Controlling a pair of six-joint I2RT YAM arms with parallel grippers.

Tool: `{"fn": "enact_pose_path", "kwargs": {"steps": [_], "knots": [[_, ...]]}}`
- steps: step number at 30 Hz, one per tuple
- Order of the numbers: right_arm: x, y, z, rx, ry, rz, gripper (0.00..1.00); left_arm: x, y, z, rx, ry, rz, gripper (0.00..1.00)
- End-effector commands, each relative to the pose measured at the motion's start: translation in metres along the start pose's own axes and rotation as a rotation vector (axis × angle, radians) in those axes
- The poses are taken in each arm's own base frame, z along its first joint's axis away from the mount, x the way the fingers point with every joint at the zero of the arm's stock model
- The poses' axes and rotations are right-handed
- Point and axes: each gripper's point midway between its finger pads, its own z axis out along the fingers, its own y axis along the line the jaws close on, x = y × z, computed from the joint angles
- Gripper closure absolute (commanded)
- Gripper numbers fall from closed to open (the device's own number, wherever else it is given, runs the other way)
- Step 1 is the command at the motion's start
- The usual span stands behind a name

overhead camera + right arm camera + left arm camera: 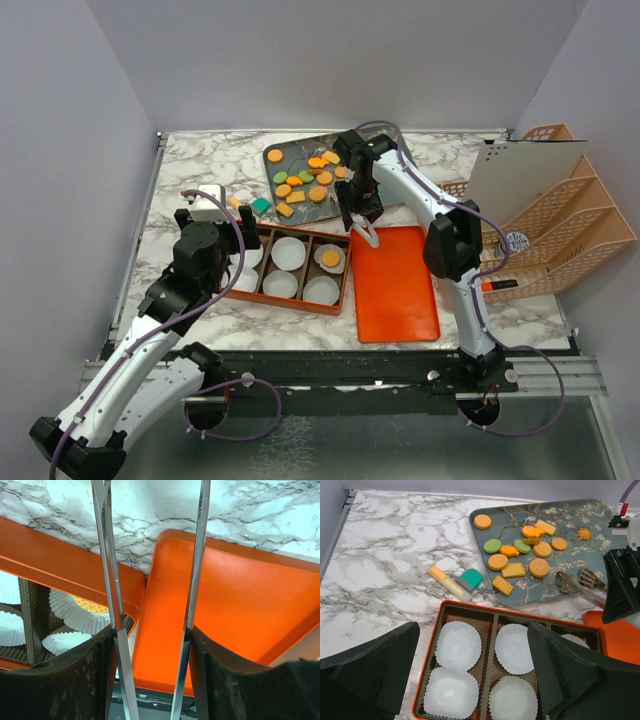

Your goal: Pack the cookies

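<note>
Cookies, small orange and green biscuits, on teal patterned tray. Right fingers clamp slim metal tongs, tips apart, empty; left fingers spread, empty. Best next: straddle one outlying biscuit, squeeze gently.

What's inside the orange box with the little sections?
White paper cups, and one orange cookie in the far right cup. The left arm covers part of the left section.

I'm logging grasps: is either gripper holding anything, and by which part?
The right gripper holds metal tongs, clamped across the outsides of both arms, with the tips free. The left gripper is open, holding nothing.
</note>
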Motion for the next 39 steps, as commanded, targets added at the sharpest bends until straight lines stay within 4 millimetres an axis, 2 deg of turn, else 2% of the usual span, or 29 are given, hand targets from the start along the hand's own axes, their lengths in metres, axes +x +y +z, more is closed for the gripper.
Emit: {"fn": "enact_pose_path", "kwargs": {"steps": [1,7,16,20,30,39], "knots": [[0.010,0.005,-0.019,-0.050,0.020,0.021,0.44,0.001,0.001,0.002,-0.011,-0.006,0.012,0.02],[0.015,0.006,-0.022,-0.054,0.035,0.042,0.44,0.000,0.001,0.001,-0.011,-0.009,0.014,0.02],[0.016,0.005,-0.016,-0.045,0.054,0.054,0.47,0.001,0.000,0.001,-0.009,-0.009,0.017,0.02],[0.015,0.006,-0.016,-0.048,0.052,0.054,0.52,0.000,0.000,0.000,-0.008,-0.012,0.015,0.02],[-0.006,0.011,-0.037,-0.068,-0.049,0.039,0.59,0.000,0.003,-0.001,-0.018,-0.014,0.014,0.02],[-0.014,0.017,-0.054,-0.118,-0.132,-0.001,0.68,0.000,0.004,0.000,-0.026,-0.012,0.012,0.02]]}}
